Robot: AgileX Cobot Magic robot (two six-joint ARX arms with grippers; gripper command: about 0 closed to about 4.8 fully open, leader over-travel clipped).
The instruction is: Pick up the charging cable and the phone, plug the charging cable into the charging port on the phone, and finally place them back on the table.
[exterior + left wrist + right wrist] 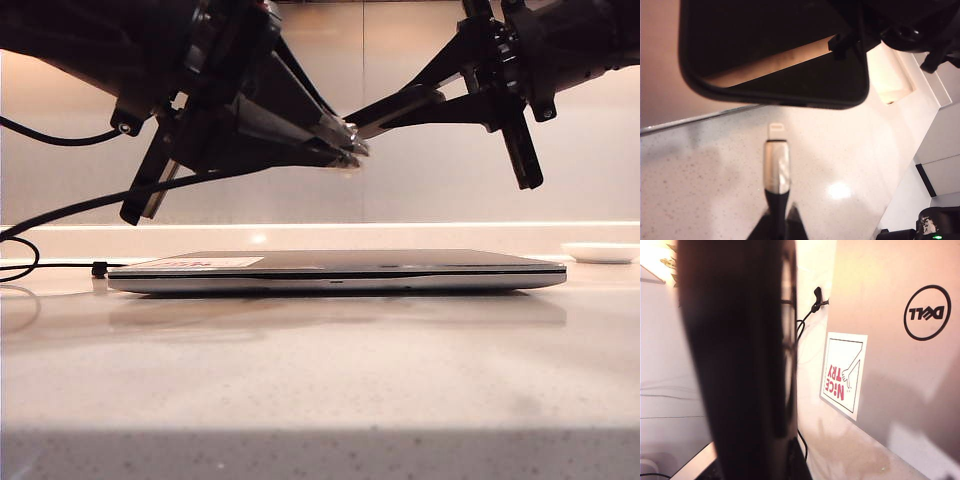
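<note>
Exterior view: both arms meet in mid-air above a closed laptop (340,270) lying flat on the tabletop (320,380).
Left pincer (345,148): clenched on the charging cable (777,172), gripping the black collar just behind the plug.
Cable look: silvery metal plug with a pale tip, black collar, thin black cord trailing from the left pincer down to the tabletop.
Right pincer (365,125): clamped on the phone (775,50), its tips set back from the left pincer's tips.
Phone look: thin black slab with rounded corners, glossy face catching a warm reflection; seen edge-on in the right wrist view (740,360).
Gap: in the left wrist view the plug tip points at the phone's near edge, just short of it and not touching.
Open room: plenty of air between both pincers and the laptop lid below.
Edges: a white dish (600,252) sits well off beyond the right pincer.
Laptop lid: a red-lettered sticker (844,374) shows under the left arm.
</note>
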